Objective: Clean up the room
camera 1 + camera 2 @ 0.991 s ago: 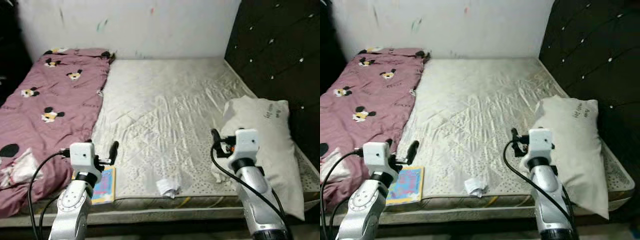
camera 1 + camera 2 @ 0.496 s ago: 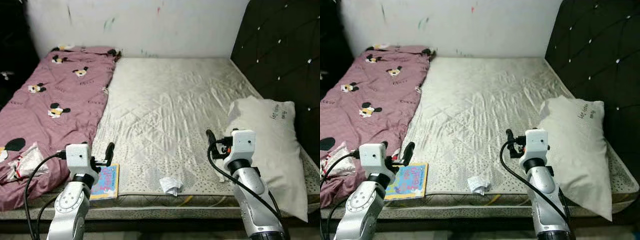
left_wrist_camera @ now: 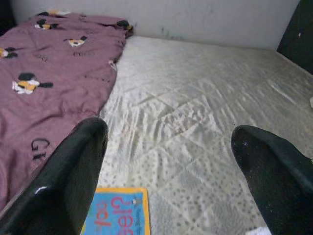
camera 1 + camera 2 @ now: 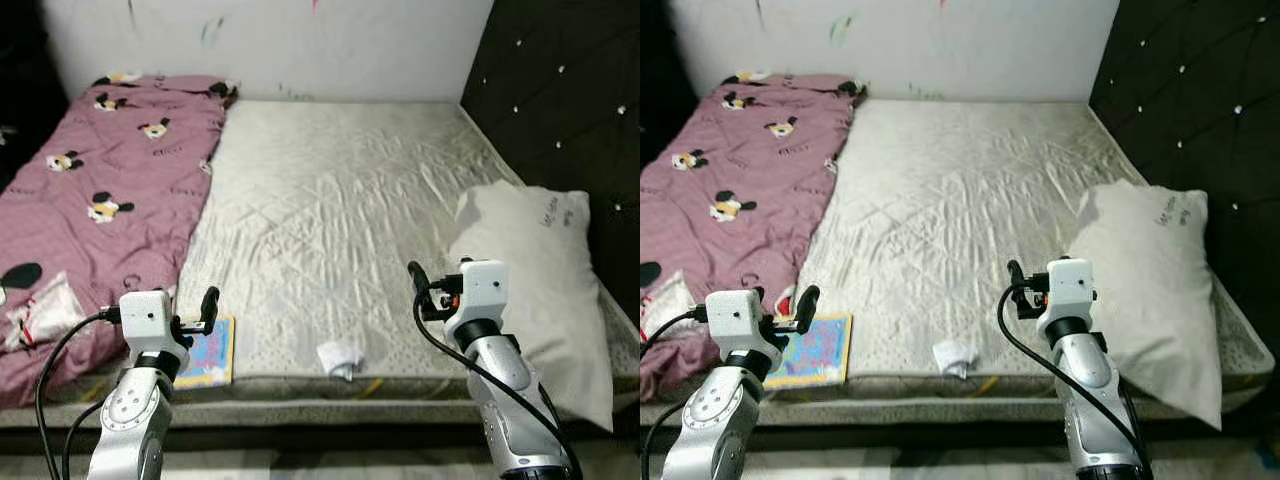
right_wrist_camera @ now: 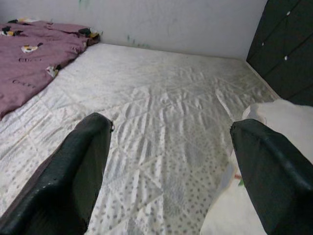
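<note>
A bed with a pale quilted mattress lies before me. Near its front edge lie a colourful children's book and a crumpled white paper. My left gripper hovers open well above and short of the book, holding nothing. My right gripper is raised over the front right of the mattress, open and empty, close to a white pillow. The paper lies between the two arms.
A pink blanket with cartoon mice covers the left side of the bed, with a clear plastic bag on its front part. A black tufted headboard stands on the right, a white wall behind.
The whole picture has shifted as the camera moved. Both arms keep their raised pose with fingers apart. Nothing on the bed has moved.
</note>
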Tool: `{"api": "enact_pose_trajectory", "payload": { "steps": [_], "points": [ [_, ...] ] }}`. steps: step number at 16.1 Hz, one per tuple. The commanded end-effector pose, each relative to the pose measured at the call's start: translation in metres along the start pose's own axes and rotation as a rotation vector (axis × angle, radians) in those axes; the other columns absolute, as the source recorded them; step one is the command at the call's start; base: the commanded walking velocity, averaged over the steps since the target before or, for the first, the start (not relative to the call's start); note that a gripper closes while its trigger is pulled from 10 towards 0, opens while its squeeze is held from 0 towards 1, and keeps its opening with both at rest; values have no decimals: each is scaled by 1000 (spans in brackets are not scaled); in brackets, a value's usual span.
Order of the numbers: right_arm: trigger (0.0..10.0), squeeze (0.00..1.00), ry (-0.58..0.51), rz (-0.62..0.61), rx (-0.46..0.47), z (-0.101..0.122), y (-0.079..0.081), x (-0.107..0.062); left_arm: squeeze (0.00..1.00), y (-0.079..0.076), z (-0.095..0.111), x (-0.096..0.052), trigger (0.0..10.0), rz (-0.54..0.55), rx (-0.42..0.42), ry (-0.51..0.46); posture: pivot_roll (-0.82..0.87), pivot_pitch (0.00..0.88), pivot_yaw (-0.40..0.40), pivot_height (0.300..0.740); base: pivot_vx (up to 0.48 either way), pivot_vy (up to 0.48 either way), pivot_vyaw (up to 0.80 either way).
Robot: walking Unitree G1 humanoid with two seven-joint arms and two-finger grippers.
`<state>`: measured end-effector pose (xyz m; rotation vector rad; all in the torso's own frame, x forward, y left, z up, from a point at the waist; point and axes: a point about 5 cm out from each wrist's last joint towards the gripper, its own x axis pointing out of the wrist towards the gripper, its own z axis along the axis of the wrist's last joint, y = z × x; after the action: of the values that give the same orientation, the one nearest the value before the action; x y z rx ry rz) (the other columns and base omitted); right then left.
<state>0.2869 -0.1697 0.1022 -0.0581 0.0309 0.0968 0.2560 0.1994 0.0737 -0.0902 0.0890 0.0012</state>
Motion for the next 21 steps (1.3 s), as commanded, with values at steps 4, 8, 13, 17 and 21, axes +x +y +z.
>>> {"api": "enact_pose_trajectory", "payload": {
  "steps": [4, 8, 13, 17, 21],
  "points": [
    [10000, 0, 2, 38, 7, 2, 3, -1, 0, 2, 2, -2, 10000, 15, -7, 2, -7, 67, -22, 600, 0, 0, 0],
    [10000, 0, -5, 65, -7, 4, 5, 2, 0, 3, 5, -1, 10000, 20, 1, -12, -6, 59, -24, 600, 0, 0, 0],
    [10000, 0, -20, 125, -1, 13, 11, 11, 0, 7, 25, 9, 10000, -25, 90, -79, 4, 61, -42, 600, 0, 0, 0],
    [10000, 0, -7, 181, 28, 12, 25, 10, 0, 2, 20, -6, 10000, 14, 64, -78, 51, 79, -93, 600, 0, 0, 0],
    [10000, 0, 8, 287, 19, 13, 43, 20, 0, 6, 10, -29, 10000, 114, 47, -65, 104, 83, -168, 600, 0, 0, 0]
  ]
}}
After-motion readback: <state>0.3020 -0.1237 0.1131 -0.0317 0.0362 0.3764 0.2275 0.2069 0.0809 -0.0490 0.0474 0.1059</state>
